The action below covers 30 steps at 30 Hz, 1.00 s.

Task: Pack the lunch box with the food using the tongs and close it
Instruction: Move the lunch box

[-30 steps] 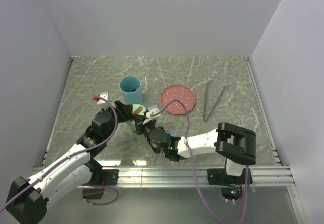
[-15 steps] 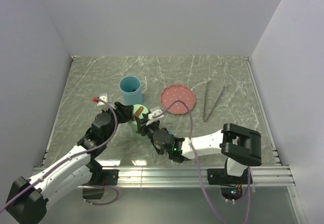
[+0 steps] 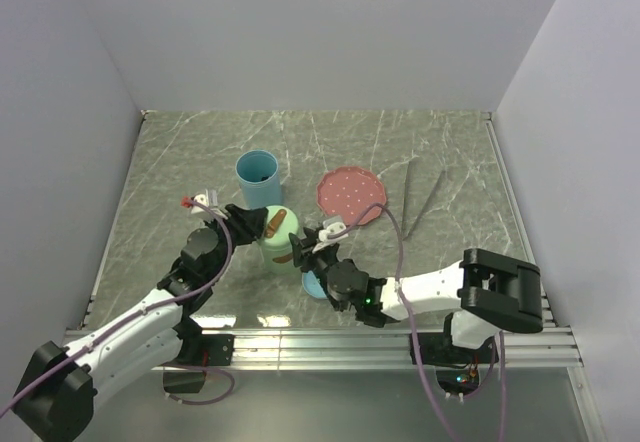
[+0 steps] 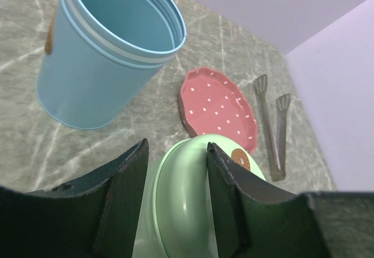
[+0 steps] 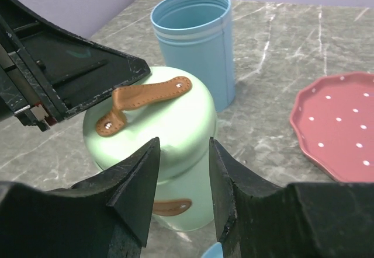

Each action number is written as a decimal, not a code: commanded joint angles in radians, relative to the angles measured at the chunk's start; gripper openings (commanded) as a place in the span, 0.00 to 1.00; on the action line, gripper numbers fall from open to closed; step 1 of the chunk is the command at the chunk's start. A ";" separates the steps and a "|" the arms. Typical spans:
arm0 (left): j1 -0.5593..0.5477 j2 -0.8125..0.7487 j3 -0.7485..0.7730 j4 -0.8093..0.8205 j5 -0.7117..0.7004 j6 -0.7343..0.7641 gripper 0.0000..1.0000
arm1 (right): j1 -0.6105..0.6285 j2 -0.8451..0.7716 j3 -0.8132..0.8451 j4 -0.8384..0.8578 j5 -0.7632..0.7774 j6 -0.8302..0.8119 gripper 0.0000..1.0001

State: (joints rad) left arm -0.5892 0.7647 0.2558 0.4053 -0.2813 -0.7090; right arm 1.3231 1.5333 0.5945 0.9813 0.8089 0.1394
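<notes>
The green lunch box (image 3: 275, 236) stands toward the near edge of the bench (image 3: 180, 162), its domed lid with a brown strap on top. The left end effector (image 4: 176, 153) clamps it from both sides. The right end effector (image 5: 183, 147) is part open, fingers apart just before the box and gripping nothing. The blue cup (image 3: 257, 175) is close behind and the dotted plate (image 3: 351, 196) is to the right. The tongs (image 3: 406, 224) lie beyond the plate, well apart from both arms. A pale blue piece (image 3: 314, 284), perhaps a lid, sits under the right arm.
</notes>
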 commanded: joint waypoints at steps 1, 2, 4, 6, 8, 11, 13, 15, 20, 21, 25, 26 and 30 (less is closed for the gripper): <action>0.000 0.048 -0.038 0.070 0.060 -0.047 0.50 | -0.001 -0.056 -0.031 0.077 0.068 -0.007 0.46; 0.000 0.074 -0.043 0.091 0.071 -0.055 0.50 | -0.001 -0.067 -0.044 0.077 0.078 -0.011 0.46; -0.001 0.103 -0.049 0.147 0.082 -0.070 0.50 | -0.002 -0.104 -0.058 0.068 0.099 -0.018 0.46; -0.001 0.146 -0.049 0.180 0.094 -0.081 0.50 | -0.002 -0.155 -0.079 0.050 0.108 -0.018 0.46; -0.001 0.182 -0.044 0.219 0.102 -0.083 0.50 | -0.002 -0.197 -0.096 -0.004 0.107 -0.011 0.46; -0.006 0.202 -0.039 0.253 0.094 -0.087 0.50 | -0.002 -0.294 -0.079 -0.179 0.095 0.043 0.46; -0.009 0.205 -0.044 0.274 0.087 -0.095 0.50 | -0.001 -0.321 -0.070 -0.321 0.096 0.124 0.46; -0.017 0.209 -0.049 0.308 0.071 -0.101 0.49 | -0.002 -0.352 -0.068 -0.397 0.081 0.210 0.45; -0.044 0.281 -0.040 0.378 0.047 -0.106 0.49 | -0.002 -0.383 -0.032 -0.751 0.061 0.448 0.45; -0.050 0.297 -0.038 0.410 0.045 -0.107 0.49 | -0.001 -0.381 -0.022 -0.803 0.059 0.522 0.44; -0.077 0.384 -0.024 0.487 0.024 -0.106 0.49 | -0.002 -0.372 0.019 -1.021 0.065 0.643 0.44; -0.083 0.399 -0.020 0.501 0.025 -0.106 0.49 | -0.002 -0.371 0.025 -1.059 0.072 0.670 0.43; -0.096 0.469 0.020 0.555 0.034 -0.096 0.49 | -0.002 -0.381 0.028 -1.171 0.056 0.770 0.43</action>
State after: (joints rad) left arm -0.6689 1.1820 0.2470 0.9501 -0.2523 -0.8299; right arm 1.3224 1.1740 0.5861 -0.0265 0.8471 0.7586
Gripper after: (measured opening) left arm 0.495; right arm 0.435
